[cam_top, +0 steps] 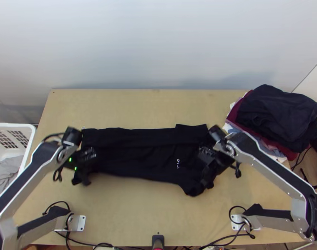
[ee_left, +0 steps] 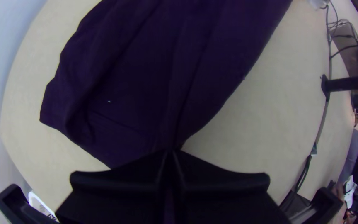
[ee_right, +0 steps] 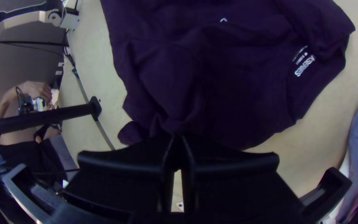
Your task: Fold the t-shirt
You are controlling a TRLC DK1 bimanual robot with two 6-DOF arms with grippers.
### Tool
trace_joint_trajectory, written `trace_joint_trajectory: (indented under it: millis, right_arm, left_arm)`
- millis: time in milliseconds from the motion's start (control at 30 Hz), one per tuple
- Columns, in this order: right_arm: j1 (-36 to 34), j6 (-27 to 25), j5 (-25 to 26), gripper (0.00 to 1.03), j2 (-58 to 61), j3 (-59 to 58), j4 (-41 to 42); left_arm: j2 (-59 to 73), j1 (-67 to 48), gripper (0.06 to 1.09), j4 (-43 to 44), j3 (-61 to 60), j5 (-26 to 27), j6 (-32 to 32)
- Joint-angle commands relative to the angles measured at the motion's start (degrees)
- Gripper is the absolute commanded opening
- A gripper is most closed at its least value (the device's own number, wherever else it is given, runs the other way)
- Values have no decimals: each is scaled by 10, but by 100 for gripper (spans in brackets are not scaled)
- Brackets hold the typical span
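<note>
Left gripper (cam_top: 91, 166): jaws clenched on the t-shirt (cam_top: 133, 154) at the near corner of its left end. Right gripper (cam_top: 205, 167): jaws clenched on bunched cloth toward the near side of its right end. The t-shirt, dark, lies lengthwise across the middle of the desk (cam_top: 129, 216), between the two arms. A long strip along its far side appears folded over; the near edge slants. Creases run from the left jaws into the cloth; rumpled folds gather before the right jaws. White print (ee_right: 305, 64) marks the collar area. Farther out, stacked garments (cam_top: 275, 112) occupy the desk's far right corner; a white basket (cam_top: 27, 143) stands beside its left edge.
</note>
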Motion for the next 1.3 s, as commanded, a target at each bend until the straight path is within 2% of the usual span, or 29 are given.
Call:
trace_joint_trajectory:
  millis: [0, 133, 400, 800, 833, 900, 933, 967, 1033, 1200, 1267]
  right_arm:
    - [-98, -38, 0, 3, 52, 50, -1]
    - [-128, -44, 0, 3, 98, 98, -1]
    - [-150, -48, 0, 3, 216, 201, 2]
    - [-169, -48, 4, 3, 318, 232, 61]
    - [-171, -47, 4, 3, 322, 232, 68]
    - [-174, -45, 4, 3, 330, 237, 72]
    - [-174, -42, 4, 3, 332, 239, 72]
    - [-174, -42, 3, 3, 333, 240, 72]
    - [-173, -42, 3, 3, 331, 237, 72]
    - [-173, -44, 4, 3, 330, 239, 73]
    - [-173, -44, 4, 3, 330, 238, 73]
  left_arm:
    - [152, 47, 10, 64, 96, -4, 17]
    - [230, 50, 10, 87, 153, -5, 13]
    - [310, 35, 10, 129, 188, -23, 15]
    - [356, 49, 11, 182, 177, -65, 40]
    - [356, 50, 14, 183, 177, -66, 40]
    - [356, 50, 35, 183, 179, -75, 39]
    - [354, 52, 36, 184, 180, -77, 38]
    - [351, 54, 43, 182, 182, -77, 34]
    - [336, 54, 68, 180, 181, -77, 24]
    - [296, 68, 80, 172, 208, -79, 26]
    - [289, 83, 95, 149, 224, -78, 30]
